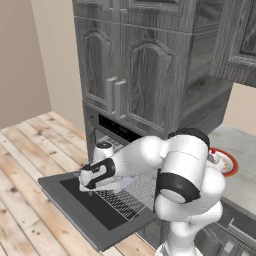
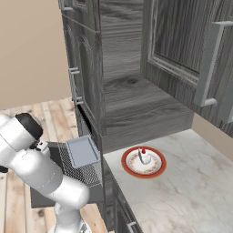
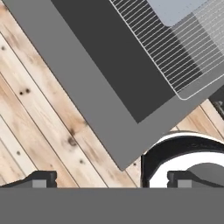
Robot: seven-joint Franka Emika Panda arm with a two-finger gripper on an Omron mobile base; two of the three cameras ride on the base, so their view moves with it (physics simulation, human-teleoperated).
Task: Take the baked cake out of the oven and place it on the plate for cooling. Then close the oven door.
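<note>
Cake (image 2: 144, 156) sits on the plate (image 2: 157, 171) on the worktop beside the oven (image 1: 107, 131), while the end effector (image 3: 111, 178), fingers spread and empty, hovers above the lowered door (image 1: 75, 207), whose free edge lies just beyond it.

A home kitchen: grey wood-grain cabinets (image 1: 135, 75) above the gripper (image 3: 111, 181), a built-in oven (image 1: 107, 131) behind it, plank floor (image 3: 39, 131) below.

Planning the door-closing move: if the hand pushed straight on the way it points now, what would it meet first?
Probably the open oven door: the hand points down at its grey panel, wooden floor alongside. Depth is unclear.
</note>
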